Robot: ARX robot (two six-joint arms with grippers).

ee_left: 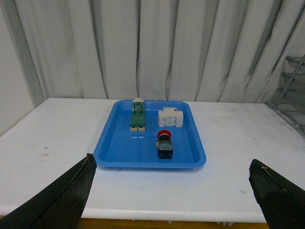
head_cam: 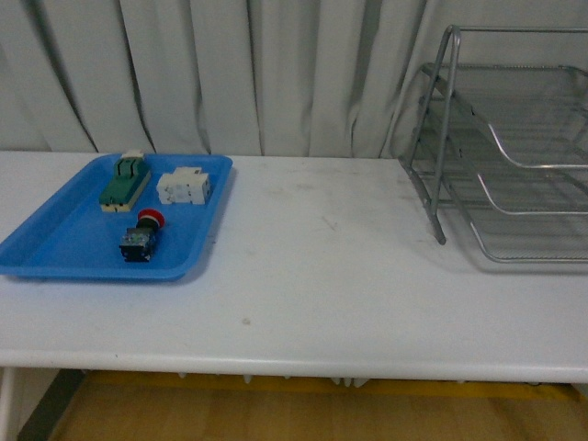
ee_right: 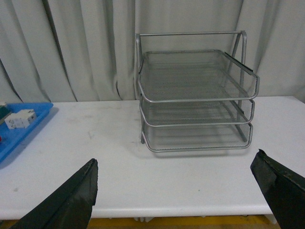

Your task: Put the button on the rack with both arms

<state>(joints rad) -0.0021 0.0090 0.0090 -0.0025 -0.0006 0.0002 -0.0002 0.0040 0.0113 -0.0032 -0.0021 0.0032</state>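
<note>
The button [head_cam: 141, 236], red mushroom cap on a dark blocky body, lies in the flat blue tray [head_cam: 55, 243] at the table's left. It also shows in the left wrist view [ee_left: 164, 144]. The silver three-tier wire rack [head_cam: 501, 152] stands at the table's right, and faces the right wrist camera [ee_right: 195, 95]. Neither arm shows in the front view. My left gripper [ee_left: 174, 191] is open and empty, back from the tray at the table's front edge. My right gripper [ee_right: 176, 191] is open and empty, back from the rack.
In the blue tray [ee_left: 119, 152] a green-and-cream switch [head_cam: 124, 182] and a white rectangular block [head_cam: 183, 187] lie behind the button. A grey curtain [head_cam: 230, 73] hangs behind the white table [head_cam: 322, 276]. The tray's corner shows in the right wrist view [ee_right: 24, 126].
</note>
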